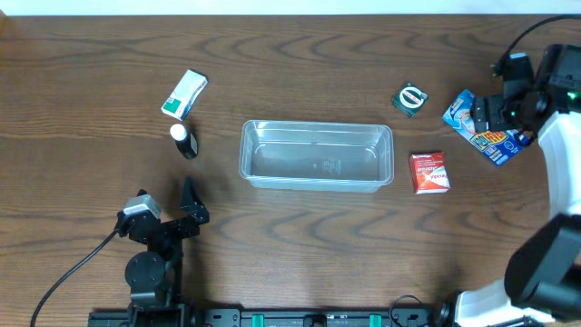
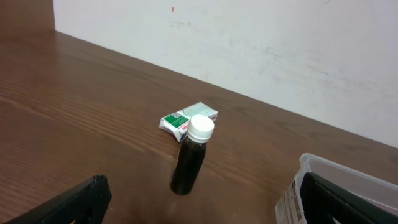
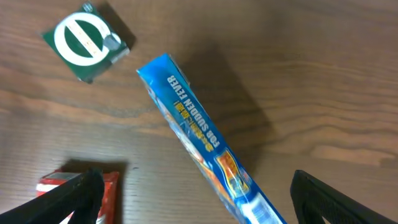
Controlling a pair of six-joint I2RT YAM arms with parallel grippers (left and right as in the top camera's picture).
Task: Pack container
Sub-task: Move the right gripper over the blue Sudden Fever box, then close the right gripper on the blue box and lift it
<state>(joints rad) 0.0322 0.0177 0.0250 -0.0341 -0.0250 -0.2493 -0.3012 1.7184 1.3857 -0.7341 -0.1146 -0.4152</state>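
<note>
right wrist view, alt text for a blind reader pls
A blue box lies diagonally on a wooden table, below the right gripper, whose open jaws show at the bottom corners. A green box with a white ring is at upper left; a red box peeks in at lower left.

A clear rectangular plastic container (rounded corners, raised rim) sits upright and empty mid-table.
</note>
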